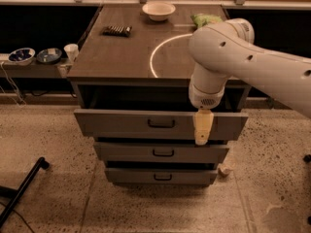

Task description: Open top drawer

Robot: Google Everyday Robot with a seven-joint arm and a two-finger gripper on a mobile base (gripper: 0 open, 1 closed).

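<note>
The top drawer (121, 124) is the widest grey drawer of the cabinet. It stands pulled out from under the brown top, with a dark gap behind its front. Its small dark loop handle (161, 124) sits at the centre of the front. My gripper (202, 136) hangs down from the white arm (228, 57) in front of the drawer's right part, right of the handle. Its pale fingers point down and reach the front's lower edge. It holds nothing that I can see.
Two narrower drawers (162, 152) sit below, also slightly out. The cabinet top (121, 57) carries a white bowl (158, 10), a dark object (116, 30) and a green bag (206, 19). Bowls (22, 55) and a cup (71, 51) stand on a low shelf at left. A black leg (22, 191) lies on the floor.
</note>
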